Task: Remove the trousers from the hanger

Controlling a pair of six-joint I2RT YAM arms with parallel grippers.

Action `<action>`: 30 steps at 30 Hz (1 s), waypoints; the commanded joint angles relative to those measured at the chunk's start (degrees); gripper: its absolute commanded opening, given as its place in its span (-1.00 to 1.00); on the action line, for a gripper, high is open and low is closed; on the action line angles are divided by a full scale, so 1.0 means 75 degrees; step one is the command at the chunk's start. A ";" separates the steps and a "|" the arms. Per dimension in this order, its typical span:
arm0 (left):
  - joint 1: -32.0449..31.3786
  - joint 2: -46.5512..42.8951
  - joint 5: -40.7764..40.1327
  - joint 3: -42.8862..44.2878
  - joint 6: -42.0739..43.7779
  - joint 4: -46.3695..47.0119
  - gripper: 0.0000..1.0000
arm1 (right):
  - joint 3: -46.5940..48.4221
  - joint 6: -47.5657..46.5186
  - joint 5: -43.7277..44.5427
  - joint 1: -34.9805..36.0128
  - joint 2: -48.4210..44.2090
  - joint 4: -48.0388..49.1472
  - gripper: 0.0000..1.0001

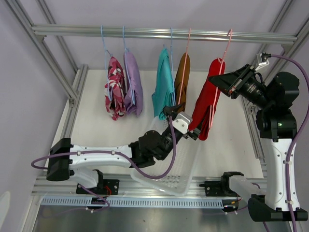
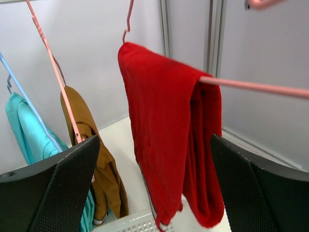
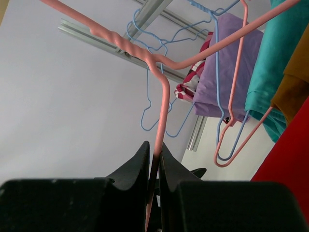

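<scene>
Five trousers hang on hangers from the rail (image 1: 164, 33): camouflage (image 1: 114, 88), lilac (image 1: 133, 83), teal (image 1: 163, 84), rust-brown (image 1: 182, 76) and red (image 1: 206, 99). The red trousers (image 2: 166, 135) are folded over the bar of a pink hanger (image 1: 223, 53). My left gripper (image 1: 184, 122) is open and level with their lower half. In the left wrist view its fingers (image 2: 53, 188) stand on either side of the cloth, short of it, without touching. My right gripper (image 3: 155, 150) is shut on the pink hanger's wire (image 3: 164, 111), up beside the red trousers' top (image 1: 223, 79).
A white perforated basket (image 1: 178, 179) sits on the table below the red and brown trousers, its rim (image 2: 125, 223) showing under the cloth. Aluminium frame posts (image 1: 72, 87) flank the table. Blue and pink hangers (image 3: 227, 121) crowd the rail close together.
</scene>
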 commanded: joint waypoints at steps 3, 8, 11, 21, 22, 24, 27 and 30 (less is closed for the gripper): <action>0.0246 0.0170 0.0368 0.0508 -0.0196 0.0527 0.99 | 0.0467 -0.0080 -0.0365 -0.0036 -0.0470 0.1155 -1.00; 0.0399 0.0415 0.0522 0.0683 -0.0268 0.0445 0.99 | 0.0327 -0.0021 -0.0458 -0.0036 -0.0564 0.1307 -1.00; 0.0457 0.0580 0.0639 0.0801 -0.0326 0.0433 0.98 | 0.0268 0.0061 -0.0505 -0.0036 -0.0564 0.1413 -1.00; 0.0516 0.0944 0.0979 0.1176 -0.0607 0.0375 0.99 | -0.0001 0.0038 -0.0588 -0.0035 -0.0552 0.1577 -1.00; 0.0516 0.0932 0.1025 0.1188 -0.0631 0.0375 0.99 | -0.0013 0.0026 -0.0588 -0.0036 -0.0552 0.1577 -1.00; 0.0504 0.0897 0.1038 0.1176 -0.0689 0.0316 0.99 | -0.0048 -0.0009 -0.0588 -0.0036 -0.0541 0.1565 -1.00; 0.0434 0.0827 0.1038 0.1094 -0.0689 0.0374 0.99 | -0.0095 -0.0045 -0.0588 -0.0036 -0.0541 0.1600 -1.00; 0.0364 0.0792 0.1003 0.1106 -0.0619 0.0409 0.99 | -0.0142 -0.0056 -0.0588 -0.0036 -0.0541 0.1612 -1.00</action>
